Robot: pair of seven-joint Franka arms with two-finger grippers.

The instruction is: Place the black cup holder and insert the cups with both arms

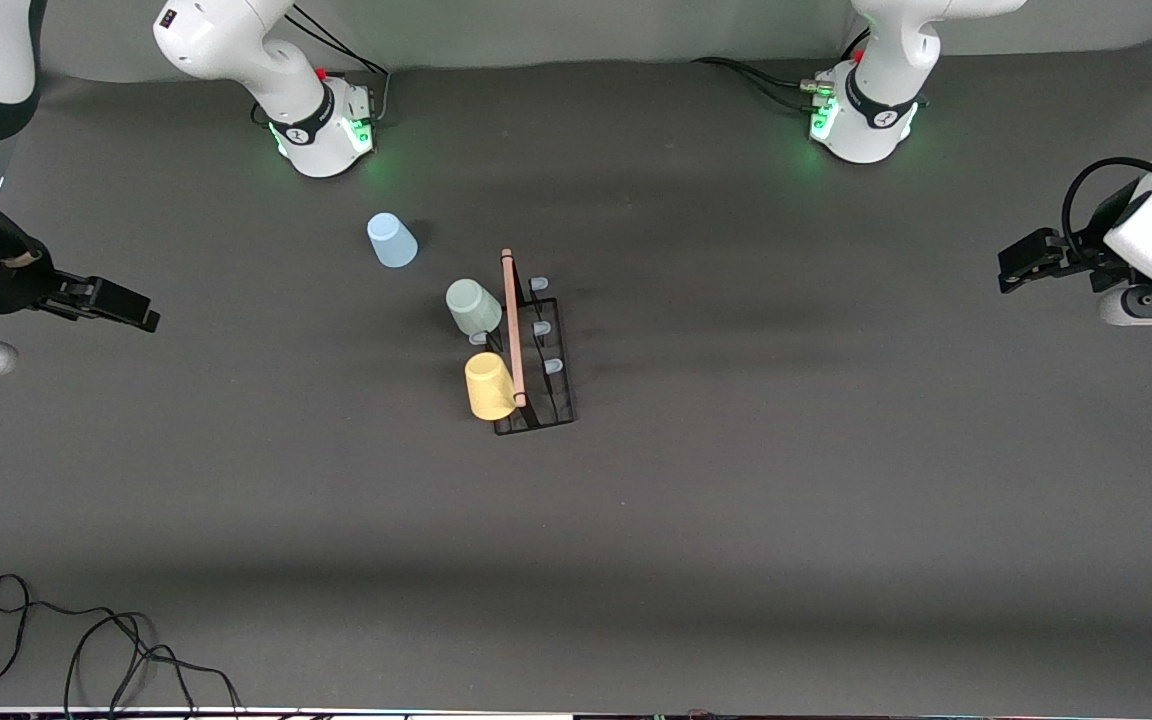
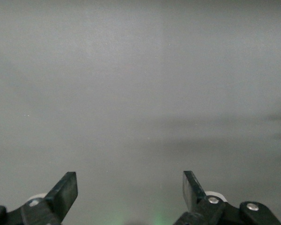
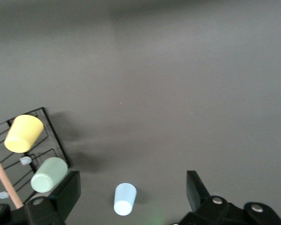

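The black cup holder point(image 1: 541, 375) stands at mid-table, its wooden rod handle point(image 1: 513, 325) on top. The pale green cup point(image 1: 473, 306) and the yellow cup point(image 1: 491, 386) sit on prongs on its side toward the right arm's end. Three pale-tipped prongs point(image 1: 542, 327) on the side toward the left arm's end are bare. The light blue cup point(image 1: 392, 240) stands upside down on the table, farther from the front camera than the holder. My right gripper point(image 1: 136, 310) is open and empty over the right arm's end of the table. My left gripper point(image 1: 1014, 268) is open and empty over the left arm's end.
The right wrist view shows the open right gripper point(image 3: 132, 183), the blue cup point(image 3: 125, 198), green cup point(image 3: 49, 174), yellow cup point(image 3: 23, 133) and holder point(image 3: 50, 125). The left wrist view shows the open left gripper point(image 2: 130, 187) over bare grey mat. A black cable point(image 1: 86, 640) lies by the front edge.
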